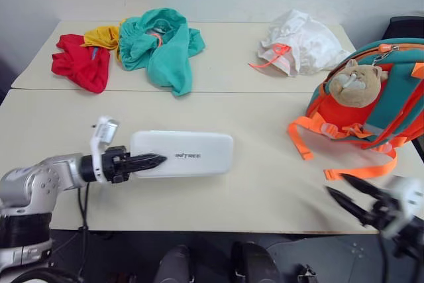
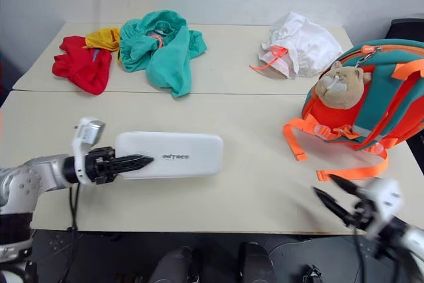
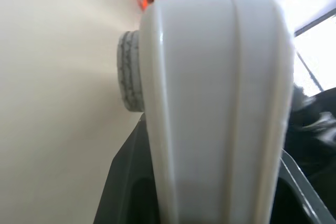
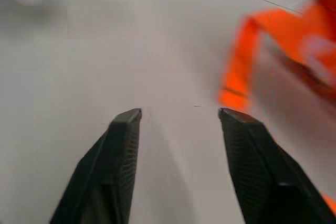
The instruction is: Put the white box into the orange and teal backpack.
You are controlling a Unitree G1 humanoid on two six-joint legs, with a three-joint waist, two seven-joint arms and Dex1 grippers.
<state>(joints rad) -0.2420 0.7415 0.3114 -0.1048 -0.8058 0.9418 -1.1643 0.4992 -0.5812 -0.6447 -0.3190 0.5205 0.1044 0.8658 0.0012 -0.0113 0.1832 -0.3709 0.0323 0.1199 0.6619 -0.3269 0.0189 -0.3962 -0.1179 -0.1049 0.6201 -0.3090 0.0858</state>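
At the near edge of the table [image 1: 265, 183], the right gripper [image 1: 346, 193] hovered with its two black fingers spread apart and nothing between them; in the right wrist view only bare tabletop and a blurred orange strap [image 4: 239, 61] lay ahead of the fingertips. On the opposite side of the near edge, the left gripper [image 1: 156, 161] was pinching the white box [image 1: 189, 154] by its end. In the left wrist view the case stood edge-on between the fingers, which pressed against its two broad faces. The box extended lengthwise toward the middle of the table, and whether it was resting on the surface or raised just clear of it could not be told.

The step in hand appeared to be the pick-up and carry of the box: it was gripped but well apart from its destination. The orange and teal backpack [image 1: 391, 97] lay on its side at the robot's right (plush animal head facing the camera), its orange zipper along the upper rim; whether the opening was unzipped could not be told. The next move would likely call for carrying the box across to the bag, with the free right gripper holding the opening wide.

Farther back lay a white cloth bundle [image 1: 301, 44], a teal garment [image 1: 162, 48], and red [image 1: 83, 64] and yellow [image 1: 103, 36] cloths, none involved.
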